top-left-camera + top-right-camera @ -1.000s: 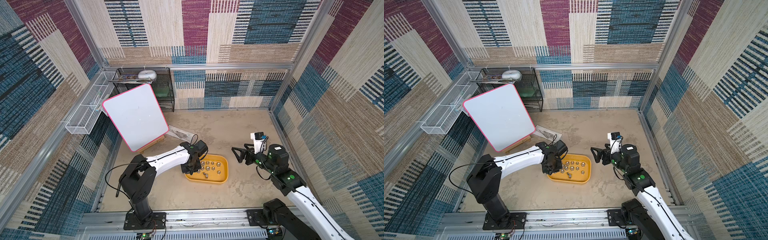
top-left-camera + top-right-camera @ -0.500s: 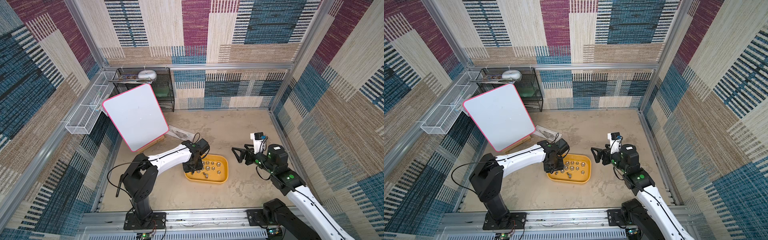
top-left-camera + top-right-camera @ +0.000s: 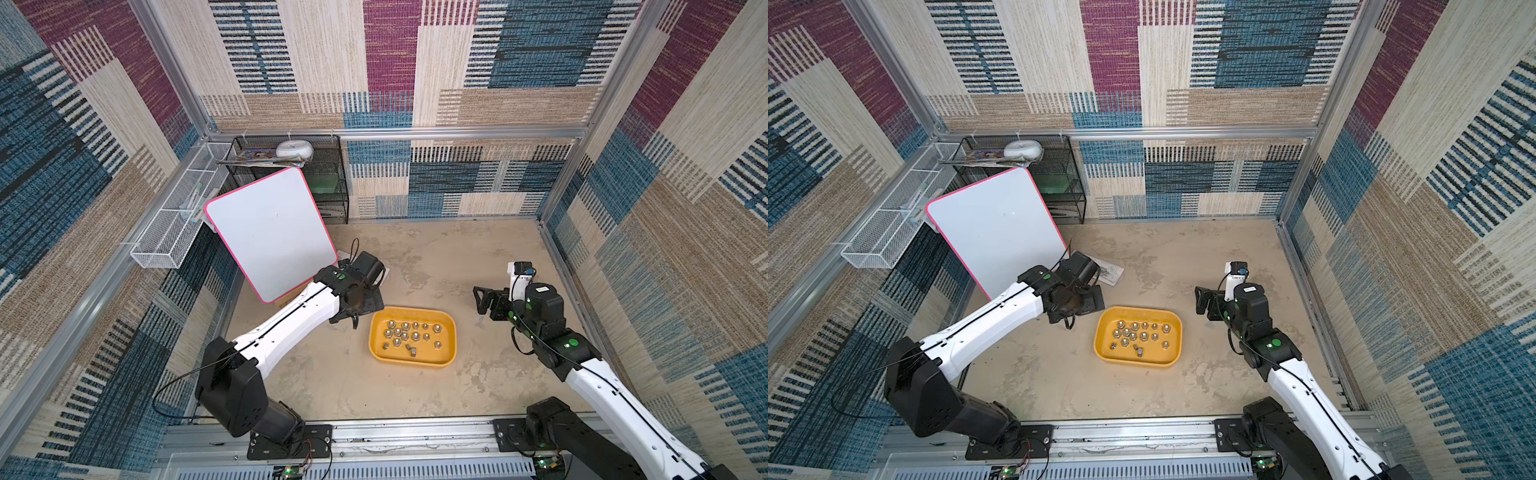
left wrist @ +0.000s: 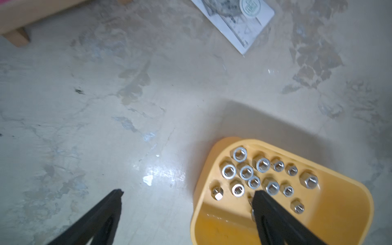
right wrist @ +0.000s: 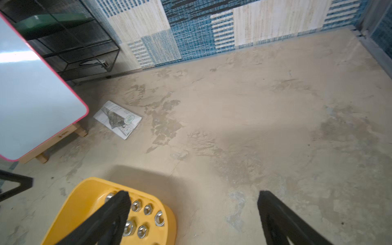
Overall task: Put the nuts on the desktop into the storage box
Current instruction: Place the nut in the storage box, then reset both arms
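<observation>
- The left jaws stand wide apart and hold nothing. In the left wrist view one black finger (image 4: pixel 269 214) is over a corner of the shallow mustard-yellow plastic storage box (image 4: pixel 339 212), and the other is over the bare sandy-beige mottled worktop (image 4: pixel 106 106).
- The small shiny silver metal hex nuts (image 4: pixel 246 171) lie inside the storage box, just ahead of that finger. Most lie flat in a loose group.
- In both top views the storage box (image 3: pixel 453 336) (image 3: pixel 1179 332) rests on the worktop between the two pairs of jaws, and the left jaws are just beside its corner.
- The right jaws are also wide apart and empty, above the worktop, near the other short side of the storage box but not touching it.
- Beyond the left jaws a printed white paper card (image 5: pixel 117 119) lies flat, and a white board with a pink edge (image 3: pixel 270 232) stands tilted.
</observation>
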Robot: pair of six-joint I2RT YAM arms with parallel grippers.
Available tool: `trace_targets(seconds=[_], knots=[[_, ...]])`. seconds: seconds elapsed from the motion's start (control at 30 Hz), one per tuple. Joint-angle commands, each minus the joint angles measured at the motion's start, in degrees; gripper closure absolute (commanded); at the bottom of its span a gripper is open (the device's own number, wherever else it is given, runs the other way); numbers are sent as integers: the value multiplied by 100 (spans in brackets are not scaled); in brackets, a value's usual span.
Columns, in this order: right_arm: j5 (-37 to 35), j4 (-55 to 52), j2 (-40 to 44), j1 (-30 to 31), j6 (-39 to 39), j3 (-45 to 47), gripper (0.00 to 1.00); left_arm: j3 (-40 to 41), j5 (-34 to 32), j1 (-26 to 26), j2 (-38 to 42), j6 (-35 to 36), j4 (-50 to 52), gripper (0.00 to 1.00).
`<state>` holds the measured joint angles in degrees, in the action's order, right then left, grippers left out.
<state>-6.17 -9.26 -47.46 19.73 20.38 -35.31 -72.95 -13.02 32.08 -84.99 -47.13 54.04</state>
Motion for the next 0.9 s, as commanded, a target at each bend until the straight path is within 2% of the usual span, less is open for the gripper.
trace_targets(seconds=[0.0, 0.2, 0.43, 0.53, 0.63, 0.67, 0.77, 0.87], knots=[[-908, 330, -218, 1, -161, 33, 1, 238, -533, -491, 347, 367, 4, 0], [-1640, 681, -698, 8, -429, -68, 1, 996, -970, -1322, 1045, 440, -658, 0], [-2636, 1566, -1186, -13, -1072, 272, 1, 1683, -1873, -1594, 1347, 466, -1127, 0], [-2793, 2286, -1310, -60, -1330, 537, 1, 2182, -1980, -1697, 1558, 763, -1795, 0], [-2901, 2957, -1564, -149, -1625, 775, 1, 2579, -2456, -1862, 1750, 812, -2100, 0], [-2926, 3071, -1700, -218, -1643, 816, 1, 2715, -2539, -1954, 1815, 976, -2217, 0], [-2903, 3397, -2091, -467, -1505, 914, 1, 2959, -2538, -2144, 1853, 2114, -2833, 0], [-2788, 4028, -2416, -672, -1533, 1134, 1, 3077, -2721, -2438, 1653, 2432, -3102, 0]])
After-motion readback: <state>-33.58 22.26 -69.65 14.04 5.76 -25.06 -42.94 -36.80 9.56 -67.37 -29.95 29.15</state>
